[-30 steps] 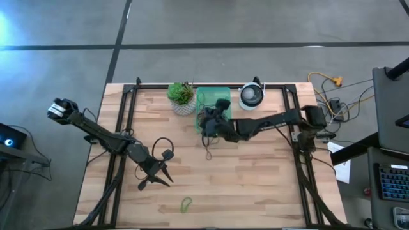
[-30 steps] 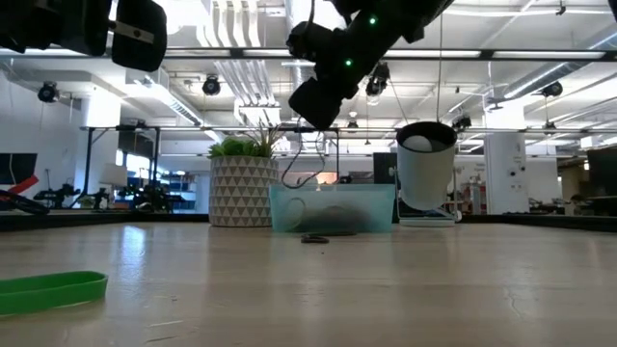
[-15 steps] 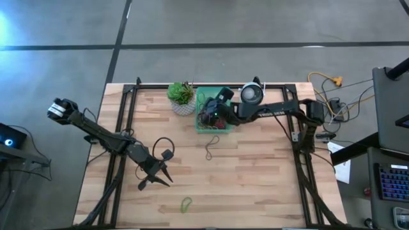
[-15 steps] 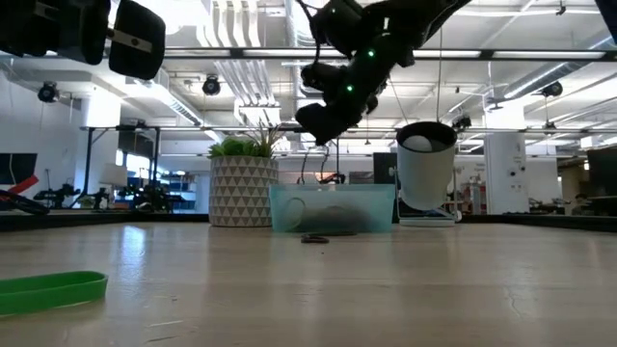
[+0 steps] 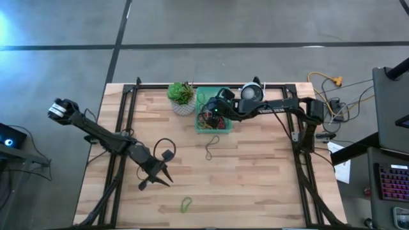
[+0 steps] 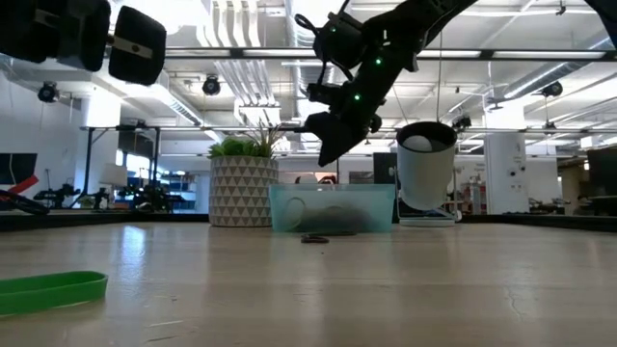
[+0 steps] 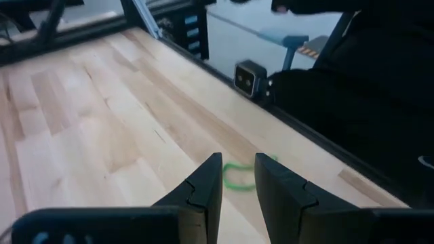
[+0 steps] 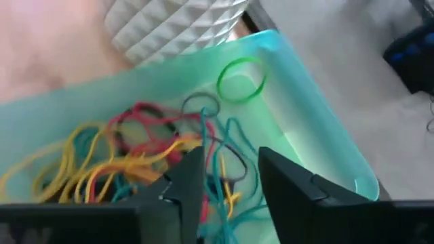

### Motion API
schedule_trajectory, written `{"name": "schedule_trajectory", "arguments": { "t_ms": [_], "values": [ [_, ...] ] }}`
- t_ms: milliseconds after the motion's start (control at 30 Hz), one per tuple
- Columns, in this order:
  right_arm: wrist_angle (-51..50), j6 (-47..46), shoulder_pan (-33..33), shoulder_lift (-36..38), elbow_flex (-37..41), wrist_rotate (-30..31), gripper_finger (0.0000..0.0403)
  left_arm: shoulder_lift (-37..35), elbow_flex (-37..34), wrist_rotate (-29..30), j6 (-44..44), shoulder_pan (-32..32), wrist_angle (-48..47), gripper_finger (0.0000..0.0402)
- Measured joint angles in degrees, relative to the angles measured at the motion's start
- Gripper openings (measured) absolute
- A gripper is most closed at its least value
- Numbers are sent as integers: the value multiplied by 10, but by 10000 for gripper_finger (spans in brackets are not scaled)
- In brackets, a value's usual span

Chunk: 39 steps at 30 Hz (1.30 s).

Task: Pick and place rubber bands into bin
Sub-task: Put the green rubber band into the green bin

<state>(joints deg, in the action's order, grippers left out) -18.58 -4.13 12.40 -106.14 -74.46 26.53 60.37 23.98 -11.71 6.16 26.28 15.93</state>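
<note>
Hovering over the bin (image 5: 213,115), your right hand (image 8: 229,177) has just spread its fingers, so the band it carried should now lie in the tangle of rubber bands (image 8: 129,156) right beneath it. Your left hand (image 7: 237,188) waits half-open, far across the worktop (image 5: 255,179), a green band (image 7: 237,177) just ahead; a dark band (image 5: 211,148) lies near the bin. Beyond the right hand stand a potted plant (image 5: 181,97) and a round white device (image 5: 251,96).

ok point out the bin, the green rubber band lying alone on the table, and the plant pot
bin (image 8: 319,146): right wrist view, on its mint-green side wall
green rubber band (image 5: 186,204): high view, on the loop
plant pot (image 6: 243,193): low view, on its patterned white front
</note>
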Motion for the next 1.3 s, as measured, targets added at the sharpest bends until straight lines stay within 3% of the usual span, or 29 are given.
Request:
{"name": "schedule_trajectory", "arguments": {
  "t_ms": [300, 700, 900, 1167, 1300],
  "values": [
    [-85, 45, -71, 47, 0, -28, 157, 107, 10, 0, -69, 2, -11, 72],
    [-139, -32, -290, 109, 0, -22, 141, 277, 140, -5, -82, 17, -54, 72],
    [-142, -74, -413, 105, 2, 84, 132, 341, 227, 4, -57, 29, -130, 72],
    [-140, -157, -545, 104, 16, 244, 122, 412, 321, 77, -104, 36, -259, 72],
    [-139, -175, -591, 104, 28, 314, 118, 436, 343, 77, -108, 36, -263, 72]
  ]
}}
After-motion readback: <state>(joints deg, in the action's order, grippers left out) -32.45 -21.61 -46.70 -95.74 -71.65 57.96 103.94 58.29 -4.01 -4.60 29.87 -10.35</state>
